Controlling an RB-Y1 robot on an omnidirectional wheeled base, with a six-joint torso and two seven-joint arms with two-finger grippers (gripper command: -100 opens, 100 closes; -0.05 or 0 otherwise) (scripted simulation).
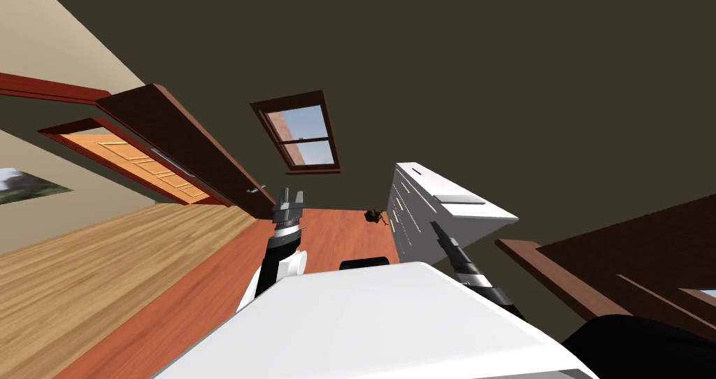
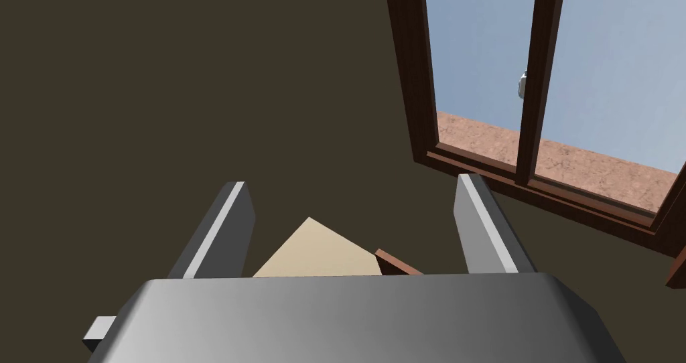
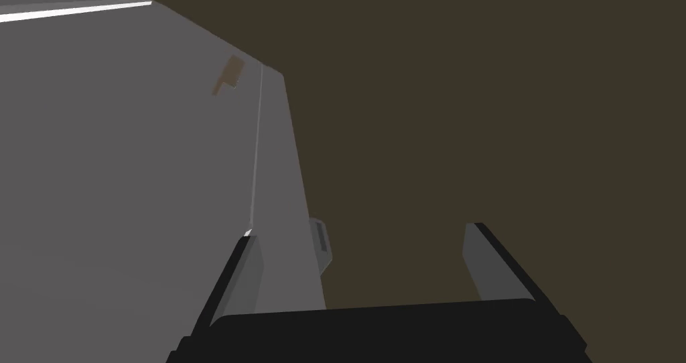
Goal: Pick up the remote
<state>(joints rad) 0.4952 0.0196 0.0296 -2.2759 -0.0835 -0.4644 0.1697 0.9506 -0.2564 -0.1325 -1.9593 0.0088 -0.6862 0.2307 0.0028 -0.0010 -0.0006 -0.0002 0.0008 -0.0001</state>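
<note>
The remote (image 1: 460, 199), a small thin dark bar, lies on top of the white dresser (image 1: 412, 217), toward the end farther from the robot. The right end effector (image 3: 365, 265) hangs close beside that dresser's side, fingers spread wide with nothing between them. The left end effector (image 1: 290, 201) is raised well apart from the dresser, equally wide.

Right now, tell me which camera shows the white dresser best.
The head view: the white dresser shows its drawer front and its top, with a flat grey thing on it. The right wrist view shows one plain grey face close up. The left wrist view faces a window.
</note>
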